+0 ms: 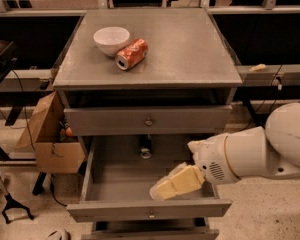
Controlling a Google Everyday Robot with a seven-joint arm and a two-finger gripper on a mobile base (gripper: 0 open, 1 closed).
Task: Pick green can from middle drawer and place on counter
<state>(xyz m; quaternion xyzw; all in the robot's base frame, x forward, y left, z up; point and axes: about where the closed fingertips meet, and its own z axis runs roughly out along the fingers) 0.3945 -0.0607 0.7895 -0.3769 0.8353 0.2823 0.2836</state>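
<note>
Our gripper (177,183) hung over the front right corner of the pulled-out middle drawer (117,181), likely poised to reach in. It was parted. The green can (145,147) lay at the drawer's back edge, beneath the counter (185,49), and we could read no label on it.

The middle drawer (115,181), grey metal, stood pulled open. The green can (145,145), dark with a silver end, lay at the drawer's back centre, apparently on its side, silver end forward. The counter (185,49), speckled grey, topped the cabinet. The gripper (174,184) hung over the drawer's front right, apart from the can.
</note>
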